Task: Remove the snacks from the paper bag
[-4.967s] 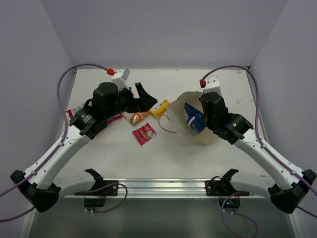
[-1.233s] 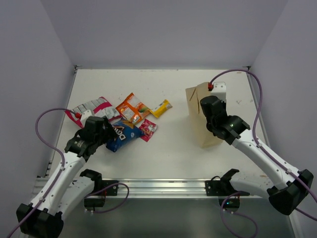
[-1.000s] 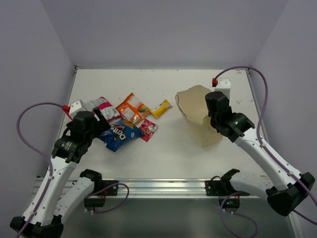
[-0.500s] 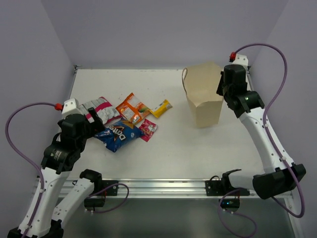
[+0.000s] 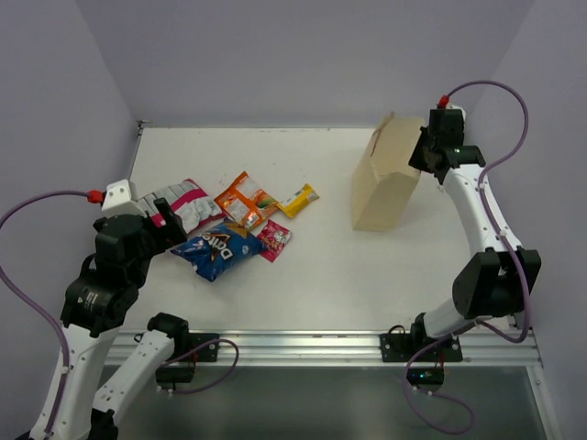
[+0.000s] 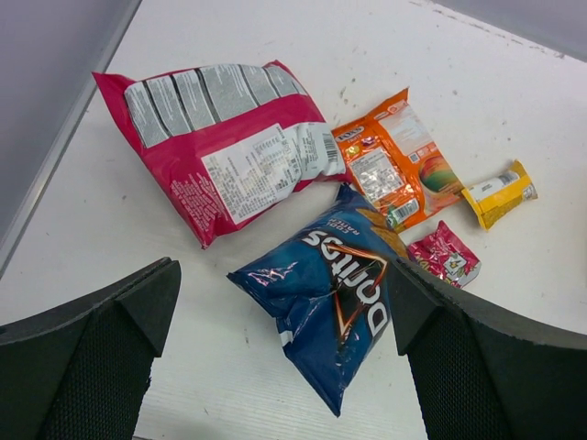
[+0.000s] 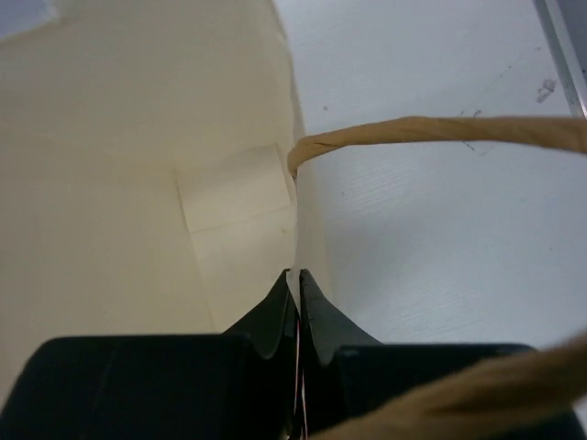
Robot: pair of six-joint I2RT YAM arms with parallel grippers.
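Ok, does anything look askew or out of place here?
The paper bag looks tipped rather than standing square, its rim pinched in the shut right gripper. The blue chip bag is crumpled, a corner against the orange packet. Nothing spilled or torn.

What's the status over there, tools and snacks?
Left tool open, empty, over the snacks. Right tool shut on paper bag rim. Five snacks out on table, left side. No obstruction seen.

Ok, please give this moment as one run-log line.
left gripper open, empty | right gripper shut on paper bag | snacks on table
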